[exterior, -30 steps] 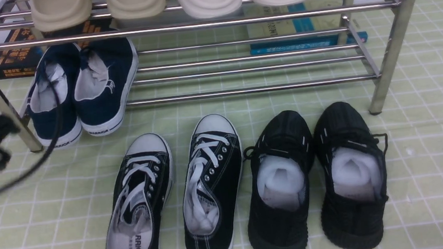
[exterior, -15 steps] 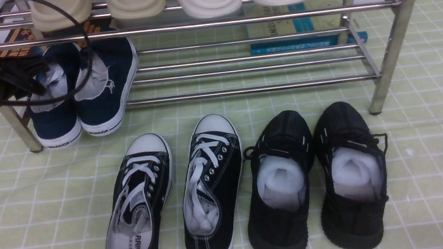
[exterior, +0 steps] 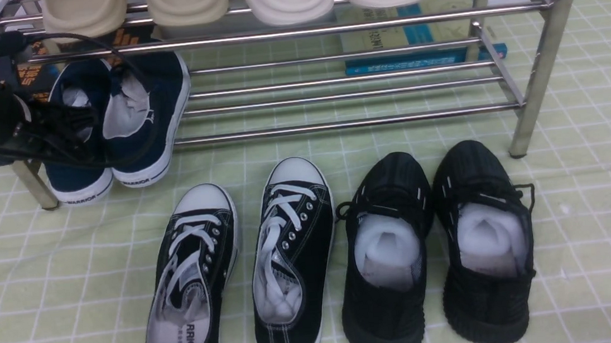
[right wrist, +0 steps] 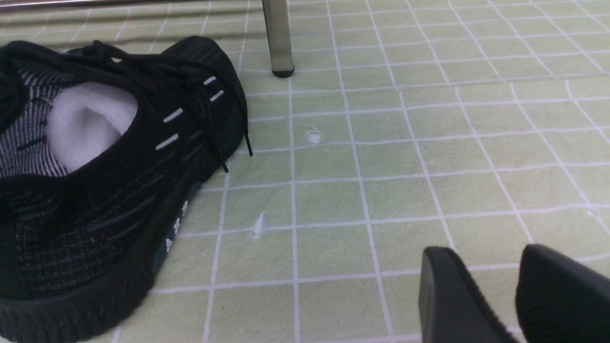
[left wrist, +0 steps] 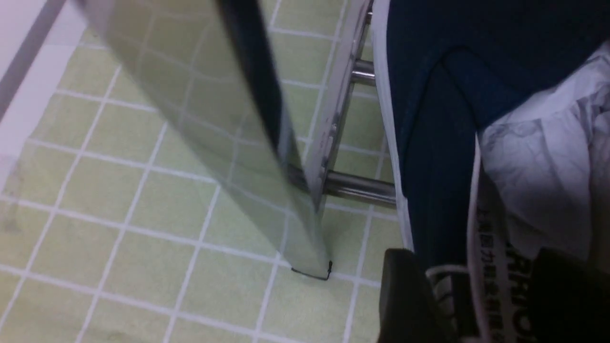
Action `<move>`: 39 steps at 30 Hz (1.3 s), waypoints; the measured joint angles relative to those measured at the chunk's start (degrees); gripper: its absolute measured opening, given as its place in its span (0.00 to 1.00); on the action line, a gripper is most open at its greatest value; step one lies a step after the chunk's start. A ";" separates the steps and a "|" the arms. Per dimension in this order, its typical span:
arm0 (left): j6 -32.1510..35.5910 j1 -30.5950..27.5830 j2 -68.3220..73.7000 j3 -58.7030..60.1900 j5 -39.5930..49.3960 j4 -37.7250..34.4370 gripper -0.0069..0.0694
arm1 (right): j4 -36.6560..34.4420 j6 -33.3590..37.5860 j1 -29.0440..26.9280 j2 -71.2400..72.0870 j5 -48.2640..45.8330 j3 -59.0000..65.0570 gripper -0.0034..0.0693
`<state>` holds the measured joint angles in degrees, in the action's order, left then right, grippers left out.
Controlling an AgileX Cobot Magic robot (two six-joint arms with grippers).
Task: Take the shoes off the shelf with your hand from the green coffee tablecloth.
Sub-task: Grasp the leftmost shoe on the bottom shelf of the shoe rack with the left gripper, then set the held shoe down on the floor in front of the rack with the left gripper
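We log the shoes [exterior: 127,121] on the lower tier of the shelf [exterior: 335,125], at 10 o'clock in the front view, heels toward us. The left gripper [exterior: 69,132] is at the left shoe's mouth, on its 9 o'clock side, with the rack leg [exterior: 32,184] just beside it. Black lace-up sneakers [exterior: 247,266] lie at 5 o'clock of the pair on the green coffee tablecloth [exterior: 596,222]. The left wrist view shows the fingers [left wrist: 405,300]: they are wide apart and straddle the heel rim. Only the right wrist view shows the right gripper [right wrist: 481,257], low over the cloth, narrowly parted and empty.
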<state>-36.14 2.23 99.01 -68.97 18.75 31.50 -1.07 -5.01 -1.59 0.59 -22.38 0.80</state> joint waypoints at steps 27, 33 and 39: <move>1.01 0.27 -13.96 -0.20 29.95 -10.23 0.14 | 0.00 0.00 0.00 0.00 0.00 0.00 0.38; 9.15 0.27 -20.86 -0.09 44.16 -13.68 0.14 | 0.00 0.00 0.00 0.00 0.00 0.00 0.38; 11.79 0.27 -26.50 5.35 45.15 -14.94 0.14 | 0.00 0.00 0.00 0.00 0.00 0.00 0.38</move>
<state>-24.36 2.50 72.52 -63.62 63.90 16.56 -1.07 -5.01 -1.59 0.59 -22.38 0.80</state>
